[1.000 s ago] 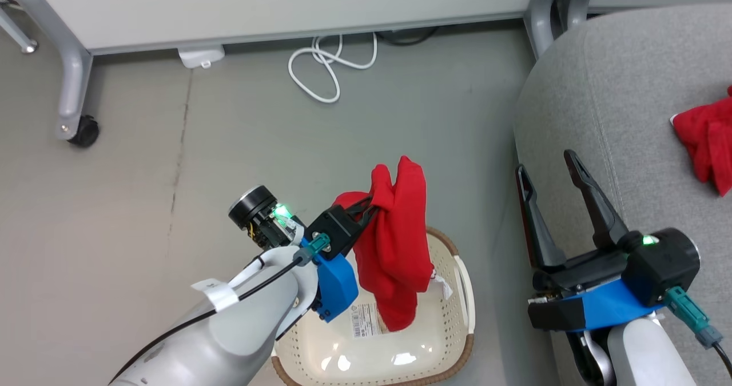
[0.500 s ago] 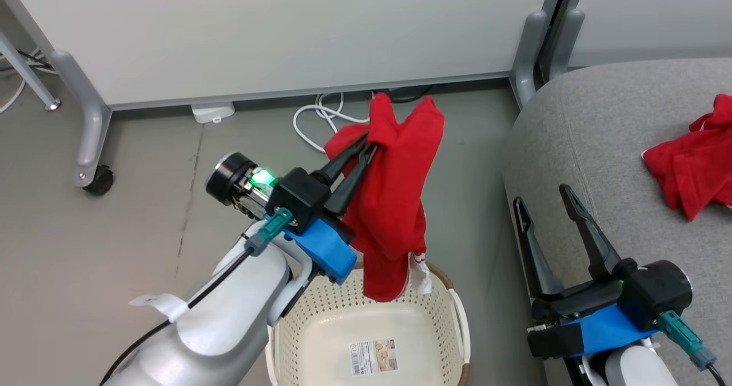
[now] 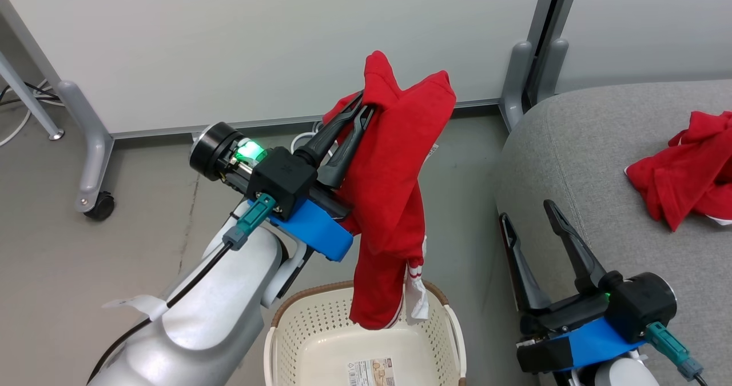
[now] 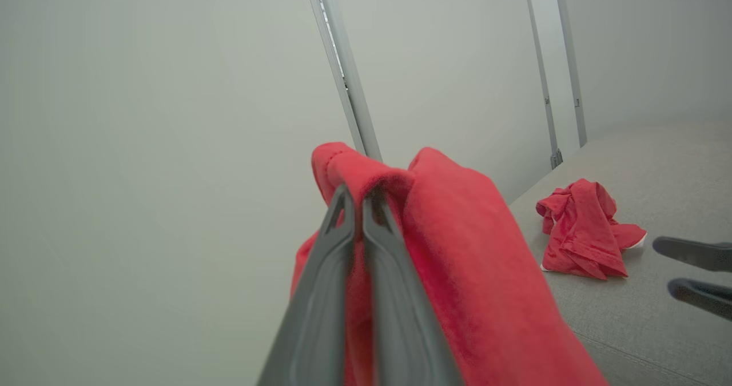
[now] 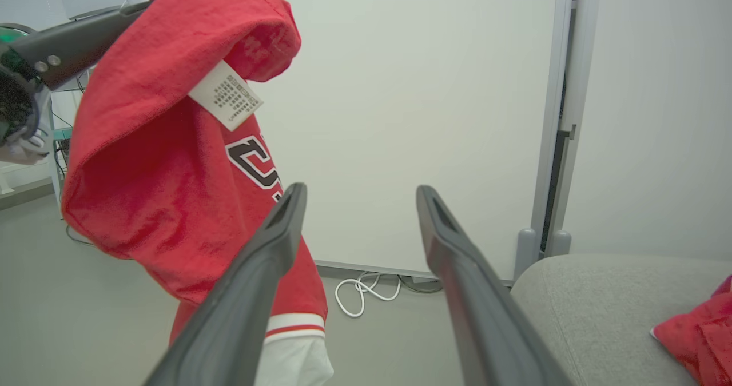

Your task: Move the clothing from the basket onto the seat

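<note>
So, head view first: your left gripper (image 3: 363,104) is clamped tight on a fold of the bright red fabric garment (image 3: 394,191), and it's carried a good deal higher than a second ago. Back then the white-striped hem dangled down inside the oval cream-white perforated plastic basket (image 3: 303,331); now it hangs at about the far rim. The camera has tilted up too, so don't read all of that shift as arm travel. The bit of basket you can see holds nothing but a sticker (image 3: 372,370). Your right gripper (image 3: 526,211) has its fingers spread wide with nothing in them, by the edge of the big light-grey woven-fabric sofa seat (image 3: 572,146), where a crumpled red garment (image 3: 680,174) already lies.

Left wrist view: both fingers are pressed together with red cloth pinched between them and draped off to the right. The seat sits further right, well apart.

Right wrist view: fingers wide apart and empty, with the hanging garment on the left showing its white care tag (image 5: 226,95).

My read: the lift's basically done and a handover to the right gripper comes next. Mind the trailing hem on that rim.
</note>
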Robot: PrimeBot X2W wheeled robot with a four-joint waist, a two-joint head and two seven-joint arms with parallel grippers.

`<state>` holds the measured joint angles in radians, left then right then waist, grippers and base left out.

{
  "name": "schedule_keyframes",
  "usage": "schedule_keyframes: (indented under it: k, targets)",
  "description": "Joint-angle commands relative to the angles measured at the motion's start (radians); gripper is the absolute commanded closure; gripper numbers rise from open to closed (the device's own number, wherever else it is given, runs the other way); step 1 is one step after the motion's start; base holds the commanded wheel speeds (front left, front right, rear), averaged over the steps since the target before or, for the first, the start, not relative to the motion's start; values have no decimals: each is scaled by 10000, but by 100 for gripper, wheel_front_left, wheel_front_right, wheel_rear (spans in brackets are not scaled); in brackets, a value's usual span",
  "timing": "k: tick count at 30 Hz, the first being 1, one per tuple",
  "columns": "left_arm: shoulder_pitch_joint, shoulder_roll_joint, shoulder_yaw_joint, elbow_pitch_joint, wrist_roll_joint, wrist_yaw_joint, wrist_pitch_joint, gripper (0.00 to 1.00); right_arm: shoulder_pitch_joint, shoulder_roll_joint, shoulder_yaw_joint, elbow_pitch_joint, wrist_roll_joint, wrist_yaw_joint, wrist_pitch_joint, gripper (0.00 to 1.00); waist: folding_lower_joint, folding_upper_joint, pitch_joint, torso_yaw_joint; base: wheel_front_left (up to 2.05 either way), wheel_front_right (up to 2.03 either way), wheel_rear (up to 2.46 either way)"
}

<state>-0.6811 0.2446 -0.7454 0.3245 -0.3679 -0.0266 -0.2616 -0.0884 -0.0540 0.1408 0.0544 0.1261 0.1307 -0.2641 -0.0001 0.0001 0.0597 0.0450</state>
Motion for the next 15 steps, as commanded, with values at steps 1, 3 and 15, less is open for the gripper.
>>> schedule_keyframes:
  k: [1, 3, 15]
  targets:
    - [-122, -11, 80, -28, 38, -14, -49, 100, 160, 21, 68, -29, 79, 1, -5, 0, 1, -1, -8, 7, 0, 0, 0]
    - [-136, -39, 90, -32, 57, -44, -50, 100, 199, 23, 160, -79, 88, 1, -5, 0, 1, -1, -20, 23, 0, 0, 0]
    - [-161, -257, 117, 31, 157, -73, -50, 100, 82, -91, 1506, 30, -232, 1, -5, 0, 1, -1, -88, 148, 0, 0, 0]
